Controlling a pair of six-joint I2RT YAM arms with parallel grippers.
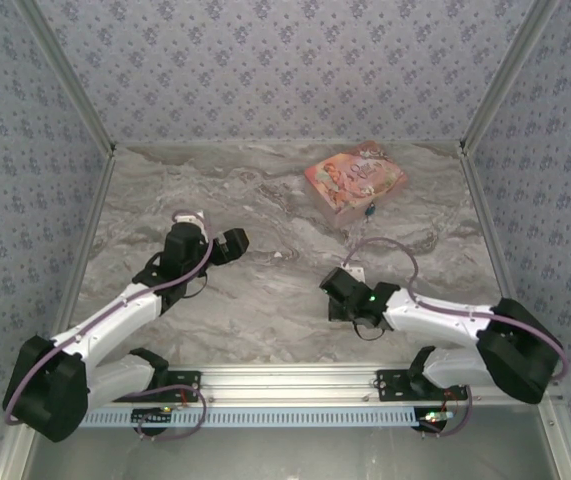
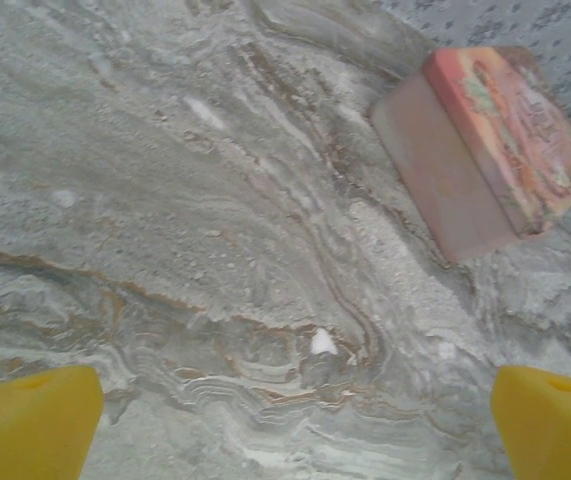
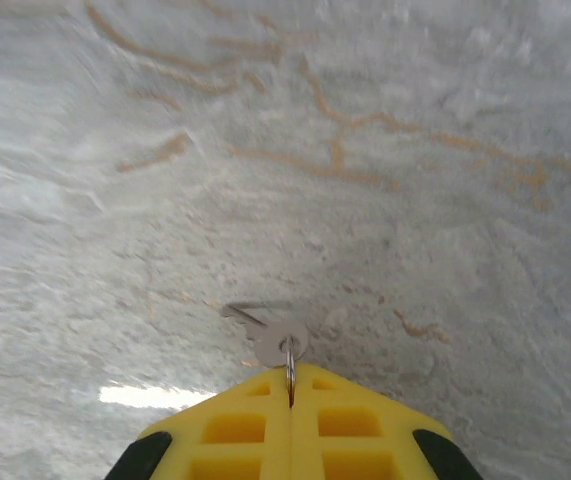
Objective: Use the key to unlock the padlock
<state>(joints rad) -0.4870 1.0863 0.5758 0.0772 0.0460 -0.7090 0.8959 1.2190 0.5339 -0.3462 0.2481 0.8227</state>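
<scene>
The small silvery key (image 3: 279, 338) lies just ahead of my right gripper (image 3: 290, 385), low over the marble table. The yellow fingers (image 3: 235, 425) are shut on the key's thin ring, and the key's blade points left and away. The tiny teal padlock (image 1: 370, 211) hangs on the near side of the pink box (image 1: 355, 178), well beyond my right gripper (image 1: 337, 285). My left gripper (image 1: 227, 245) hovers left of centre, open. Its yellow fingertips (image 2: 27, 422) stand far apart with bare marble between them.
The pink illustrated box (image 2: 485, 140) lies at the back right of the marble table (image 1: 265, 200), ahead and to the right of my left gripper (image 2: 290, 430). Patterned walls (image 1: 285, 60) close the table in on three sides. A small white chip (image 2: 322, 343) lies on the marble.
</scene>
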